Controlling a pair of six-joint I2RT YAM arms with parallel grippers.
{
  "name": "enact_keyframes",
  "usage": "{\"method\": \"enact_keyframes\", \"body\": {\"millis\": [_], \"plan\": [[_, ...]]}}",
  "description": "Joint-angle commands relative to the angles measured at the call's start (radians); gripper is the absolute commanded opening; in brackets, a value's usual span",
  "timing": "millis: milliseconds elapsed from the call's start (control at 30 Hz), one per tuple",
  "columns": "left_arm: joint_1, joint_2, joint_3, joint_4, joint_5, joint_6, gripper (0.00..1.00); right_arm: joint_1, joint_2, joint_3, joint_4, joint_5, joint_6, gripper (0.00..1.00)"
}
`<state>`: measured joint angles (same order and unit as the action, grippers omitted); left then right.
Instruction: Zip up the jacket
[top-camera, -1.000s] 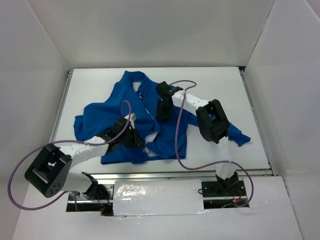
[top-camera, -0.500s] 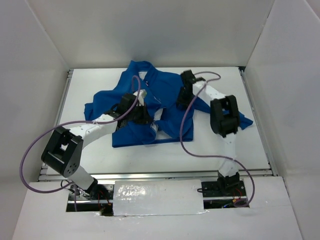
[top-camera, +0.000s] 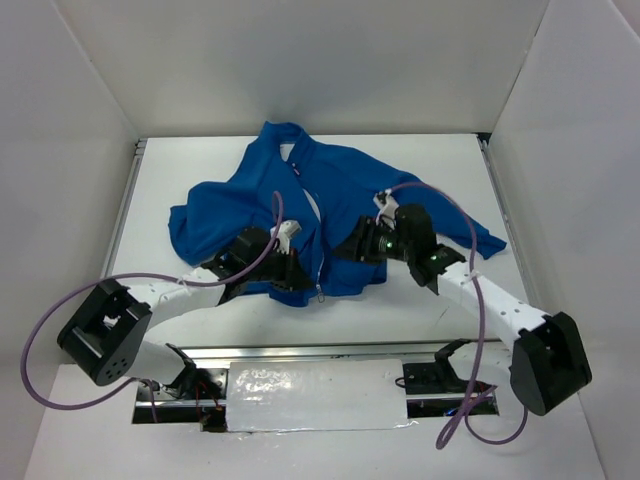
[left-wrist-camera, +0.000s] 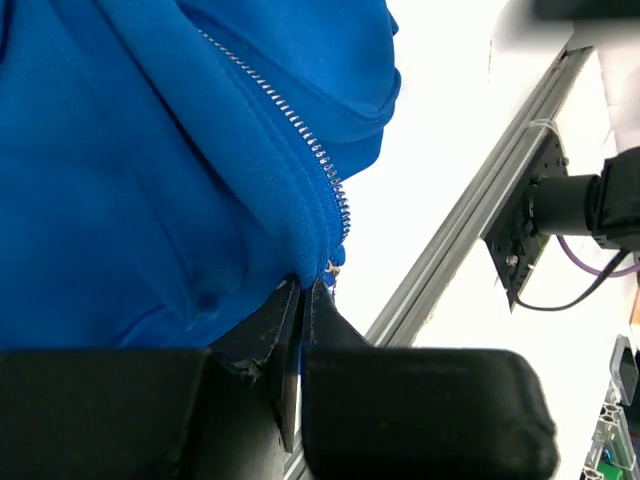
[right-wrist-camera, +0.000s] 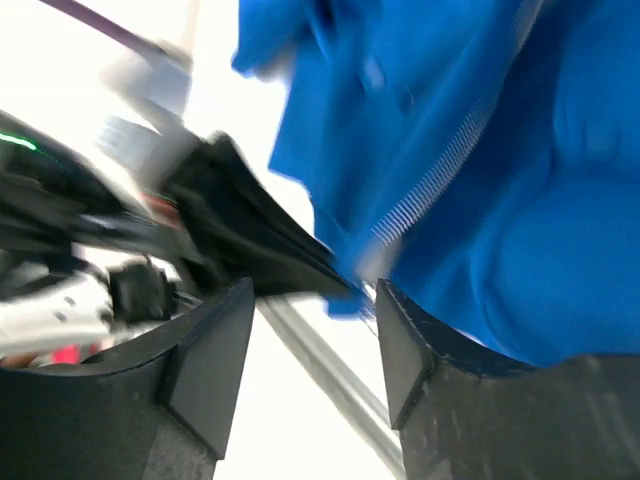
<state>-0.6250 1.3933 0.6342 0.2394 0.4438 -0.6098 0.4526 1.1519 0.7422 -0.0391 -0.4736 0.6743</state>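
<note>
The bright blue jacket lies spread on the white table, collar toward the back wall, its white-lined zipper running down the front to the near hem. My left gripper sits at that hem. In the left wrist view the left gripper is shut on the jacket's hem at the foot of the zipper teeth. My right gripper hovers just right of the zipper, low on the front panel. In the blurred right wrist view the right gripper stands open with nothing between its fingers, the jacket beyond it.
An aluminium rail borders the table's near edge, also visible as a rail close to the held hem. White walls enclose the table on three sides. Purple cables loop over the jacket and arms.
The jacket was dragged toward the back and now lies flatter. The right gripper came off the upper front, opened, and swung back near the lower hem. The left gripper kept its grip.
</note>
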Motion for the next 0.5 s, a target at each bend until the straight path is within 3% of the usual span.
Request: {"method": "enact_keyframes", "body": {"millis": [0, 200, 467], "plan": [[-0.005, -0.039, -0.040, 0.129, 0.052, -0.047, 0.00, 0.011, 0.025, -0.153, 0.154, -0.108, 0.076, 0.56], [-0.007, 0.009, -0.053, 0.103, -0.016, -0.079, 0.00, 0.021, 0.045, -0.267, 0.292, -0.120, 0.073, 0.54], [-0.005, 0.062, -0.090, 0.187, 0.010, -0.104, 0.00, 0.070, 0.161, -0.297, 0.403, -0.102, 0.059, 0.52]]}}
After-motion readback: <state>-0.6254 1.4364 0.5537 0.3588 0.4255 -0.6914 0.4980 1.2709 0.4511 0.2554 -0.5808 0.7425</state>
